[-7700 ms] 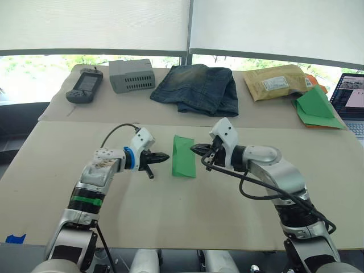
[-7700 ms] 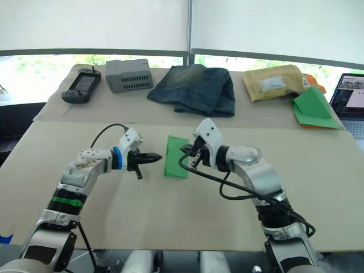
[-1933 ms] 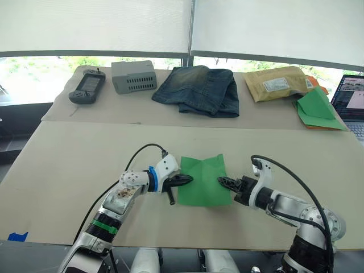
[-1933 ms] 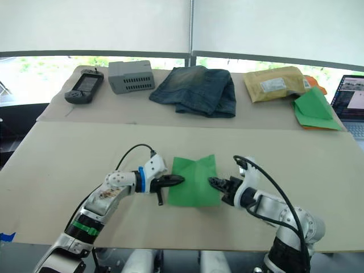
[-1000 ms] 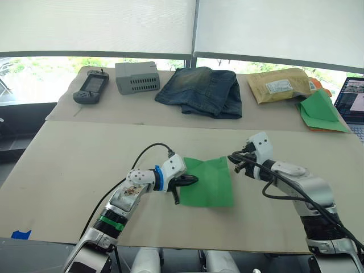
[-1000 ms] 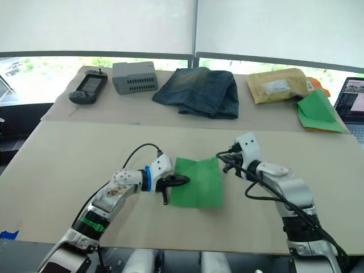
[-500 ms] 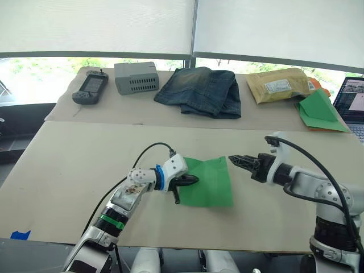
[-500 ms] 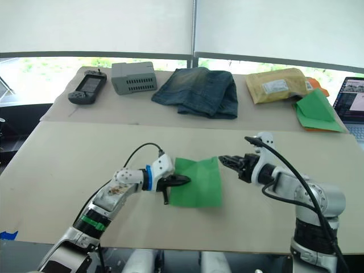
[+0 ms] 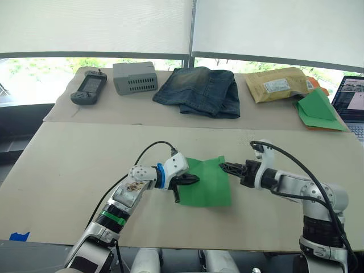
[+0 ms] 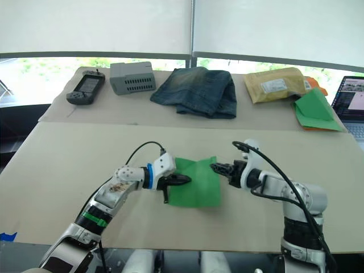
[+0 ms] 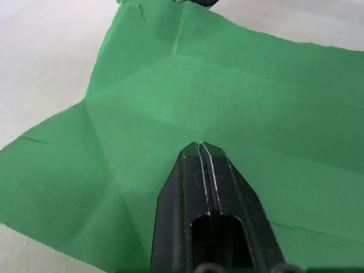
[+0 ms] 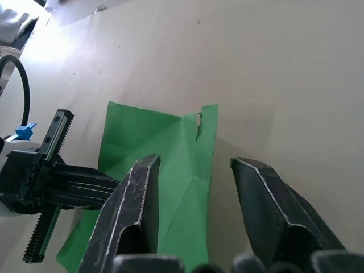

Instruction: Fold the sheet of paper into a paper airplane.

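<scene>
Sheet of paper (image 9: 206, 181) looks thin and floppy, so grab edges. Left end effector (image 9: 193, 178) pins it with fingers closed; right end effector (image 9: 226, 166) hovers open at its far-right corner.

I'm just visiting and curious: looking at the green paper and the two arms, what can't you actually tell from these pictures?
- Sheet of paper: its left edge lies under the shut left tool, so contact with the paper is hidden.
- Right tool: open at the paper's far corner; touching or hovering is unclear from any view.
- Laptop: cut off by the head views' edge, screen too small to read.
</scene>
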Tool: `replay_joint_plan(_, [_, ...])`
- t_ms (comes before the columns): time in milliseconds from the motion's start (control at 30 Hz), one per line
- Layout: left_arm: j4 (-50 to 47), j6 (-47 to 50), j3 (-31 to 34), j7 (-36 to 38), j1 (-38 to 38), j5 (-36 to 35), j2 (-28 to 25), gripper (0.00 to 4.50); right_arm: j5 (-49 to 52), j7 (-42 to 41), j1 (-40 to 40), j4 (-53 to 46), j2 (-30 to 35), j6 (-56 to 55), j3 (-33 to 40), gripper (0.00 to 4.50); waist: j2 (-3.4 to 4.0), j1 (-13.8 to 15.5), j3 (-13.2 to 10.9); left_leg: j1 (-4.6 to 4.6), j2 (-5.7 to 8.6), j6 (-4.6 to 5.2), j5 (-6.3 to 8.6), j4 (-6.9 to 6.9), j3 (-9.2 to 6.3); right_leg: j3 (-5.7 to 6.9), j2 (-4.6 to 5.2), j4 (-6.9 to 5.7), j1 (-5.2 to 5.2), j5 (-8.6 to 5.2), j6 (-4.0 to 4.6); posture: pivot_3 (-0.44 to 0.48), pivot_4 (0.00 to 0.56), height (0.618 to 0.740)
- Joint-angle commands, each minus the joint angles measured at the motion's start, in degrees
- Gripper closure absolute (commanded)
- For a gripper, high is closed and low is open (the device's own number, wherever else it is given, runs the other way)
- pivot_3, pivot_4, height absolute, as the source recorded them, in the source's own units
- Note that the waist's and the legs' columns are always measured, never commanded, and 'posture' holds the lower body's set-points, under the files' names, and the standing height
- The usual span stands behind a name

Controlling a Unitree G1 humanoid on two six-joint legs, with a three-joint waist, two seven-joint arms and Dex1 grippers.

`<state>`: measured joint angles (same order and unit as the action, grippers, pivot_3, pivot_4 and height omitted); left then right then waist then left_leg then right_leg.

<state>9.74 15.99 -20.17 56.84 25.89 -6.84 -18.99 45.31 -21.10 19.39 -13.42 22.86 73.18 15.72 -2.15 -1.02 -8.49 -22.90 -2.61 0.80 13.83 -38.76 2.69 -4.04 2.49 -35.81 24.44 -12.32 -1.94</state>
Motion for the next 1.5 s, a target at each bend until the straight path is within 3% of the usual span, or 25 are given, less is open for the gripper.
replay_joint_plan(33, [-0.63,-0.16,-0.41,0.17,-0.79,0.69,-0.69,4.50,-0.50,-1.61,0.55,-1.57,0.69,-3.23,-1.63,3.70,0.00,-0.01,0.00,0.00,0.00,0.00,0.00,0.00,0.00,0.00,0.00,0.00,0.00,0.00,-0.01,0.000,0.150,0.734])
replay_joint_plan(100, [-0.72,-0.12,-0.42,0.31,-0.85,0.65,-0.85,4.50,-1.70,-2.24,0.28,-2.31,1.57,-5.40,-3.19,4.42,0.00,-0.03,0.00,0.00,0.00,0.00,0.00,0.00,0.00,0.00,0.00,0.00,0.01,-0.01,-0.02,0.000,0.150,0.734])
replay_joint_plan(133, [-0.70,-0.12,-0.43,0.33,-0.83,0.64,-0.89,4.50,-3.24,-3.10,-0.20,-3.02,2.87,-7.08,-5.00,4.47,0.00,-0.03,0.00,0.00,0.00,0.00,0.00,0.00,0.00,0.00,0.00,0.00,0.01,-0.02,-0.03,0.000,0.150,0.734])
replay_joint_plan(367, [-0.24,-0.44,-0.79,0.52,-0.35,0.92,-0.90,4.50,-16.80,-7.09,-3.74,-6.91,9.35,-23.83,-16.37,4.47,0.00,-0.01,0.00,-0.01,0.00,0.00,0.00,0.01,0.02,0.00,0.00,0.01,0.04,-0.04,-0.06,0.000,0.150,0.734])
replay_joint_plan(633, [0.60,-0.63,-0.68,0.86,0.27,0.84,-0.89,4.50,-28.50,-8.03,-8.45,-12.41,13.43,-36.82,-22.69,4.47,-0.01,0.12,-0.01,-0.02,0.00,0.00,0.00,0.01,0.03,0.00,0.00,0.02,0.05,-0.05,-0.06,0.000,0.150,0.734])
replay_joint_plan(967, [2.19,-0.79,-0.66,1.46,1.99,0.64,0.34,4.50,-50.20,-8.46,-9.99,-8.39,18.24,-56.57,-34.65,4.47,-0.02,0.21,-0.01,-0.01,0.02,0.00,0.00,-0.01,0.06,0.00,0.01,0.03,0.06,-0.06,-0.05,0.000,0.150,0.734])
replay_joint_plan(1367, [1.68,-0.08,0.04,1.59,2.00,0.11,0.35,4.50,-69.63,-6.55,-11.62,-4.82,19.72,-71.08,-39.56,4.47,-0.02,0.24,-0.01,0.01,0.02,0.00,0.00,-0.01,0.07,-0.01,0.00,0.02,0.06,-0.07,-0.03,0.000,0.150,0.734])
replay_joint_plan(1500, [0.31,4.41,3.11,0.70,3.03,-3.75,2.26,4.50,-71.82,-6.51,-12.79,-3.31,18.50,-72.89,-39.73,4.47,-0.03,0.24,-0.02,0.00,0.02,0.00,0.00,-0.02,0.07,0.00,0.00,0.01,0.06,-0.07,-0.03,0.000,0.150,0.734])
